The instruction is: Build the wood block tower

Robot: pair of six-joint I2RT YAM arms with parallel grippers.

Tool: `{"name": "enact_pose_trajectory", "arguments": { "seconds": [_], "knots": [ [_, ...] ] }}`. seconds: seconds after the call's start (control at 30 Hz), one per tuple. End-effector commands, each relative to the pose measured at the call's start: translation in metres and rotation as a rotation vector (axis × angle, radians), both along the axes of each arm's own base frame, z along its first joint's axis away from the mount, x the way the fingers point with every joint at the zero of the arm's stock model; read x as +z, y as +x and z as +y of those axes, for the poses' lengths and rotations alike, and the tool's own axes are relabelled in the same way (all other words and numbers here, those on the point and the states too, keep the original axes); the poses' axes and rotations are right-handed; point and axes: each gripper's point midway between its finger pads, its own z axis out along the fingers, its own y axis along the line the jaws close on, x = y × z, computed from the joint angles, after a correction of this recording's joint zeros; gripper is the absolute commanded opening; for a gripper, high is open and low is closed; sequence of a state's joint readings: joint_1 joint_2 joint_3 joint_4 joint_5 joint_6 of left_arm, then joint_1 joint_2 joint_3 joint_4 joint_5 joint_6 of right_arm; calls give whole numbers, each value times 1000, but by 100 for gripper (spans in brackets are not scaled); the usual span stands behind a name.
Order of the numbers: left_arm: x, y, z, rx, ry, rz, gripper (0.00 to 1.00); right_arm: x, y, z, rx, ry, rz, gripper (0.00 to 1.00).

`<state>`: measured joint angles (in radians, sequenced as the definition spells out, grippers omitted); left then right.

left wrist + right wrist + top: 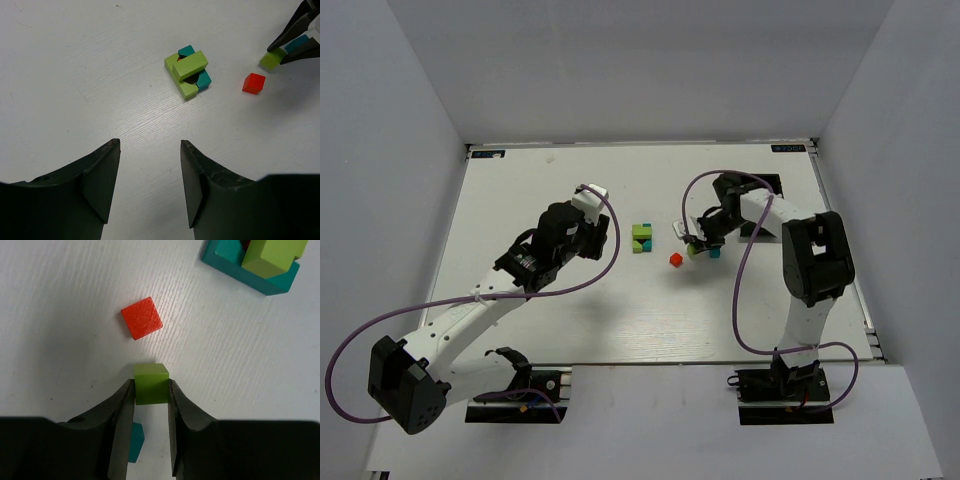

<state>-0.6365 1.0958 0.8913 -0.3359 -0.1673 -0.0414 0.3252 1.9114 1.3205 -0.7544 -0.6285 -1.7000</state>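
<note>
Fingers of the right gripper are clenched on a lime-green cube, gripping only its rear half, so it could pivot or slip in transit. The wood block tower sits mid-table, apart from it toward the left arm. It is a low cluster of lime and teal blocks whose top piece lies squarely across the blocks below, and a hard or off-centre placement would likely shove it apart. A red cube just ahead and a teal cube beside the fingers are easily knocked. The left gripper hangs released above the table.
</note>
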Motion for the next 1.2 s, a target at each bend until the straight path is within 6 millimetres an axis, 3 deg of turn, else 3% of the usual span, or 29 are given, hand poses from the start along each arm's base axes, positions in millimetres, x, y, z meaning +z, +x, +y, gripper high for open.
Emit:
{"name": "enact_pose_trajectory", "arguments": {
  "seconds": [0.0, 0.13, 0.23, 0.37, 0.43, 0.67, 1.17],
  "knots": [
    [7, 0, 2, -2, -14, -21, 62, 56, 1, 27, -45, 121, -9, 7],
    [7, 0, 2, -2, -14, -21, 62, 90, 11, 53, -179, 208, 29, 2],
    [7, 0, 3, 7, -11, -24, 62, 96, 8, 73, -259, 218, 91, 2],
    [7, 0, 3, 7, -11, -24, 62, 104, 19, 91, -320, 233, 95, 0],
    [7, 0, 3, 7, -11, -24, 62, 95, 22, 97, -348, 205, 116, 0],
    [7, 0, 3, 7, -11, -24, 62, 93, 31, 124, -387, 180, 89, 0],
    [7, 0, 3, 7, -11, -24, 62, 70, 34, 151, -361, 79, 62, 0]
  ]
}}
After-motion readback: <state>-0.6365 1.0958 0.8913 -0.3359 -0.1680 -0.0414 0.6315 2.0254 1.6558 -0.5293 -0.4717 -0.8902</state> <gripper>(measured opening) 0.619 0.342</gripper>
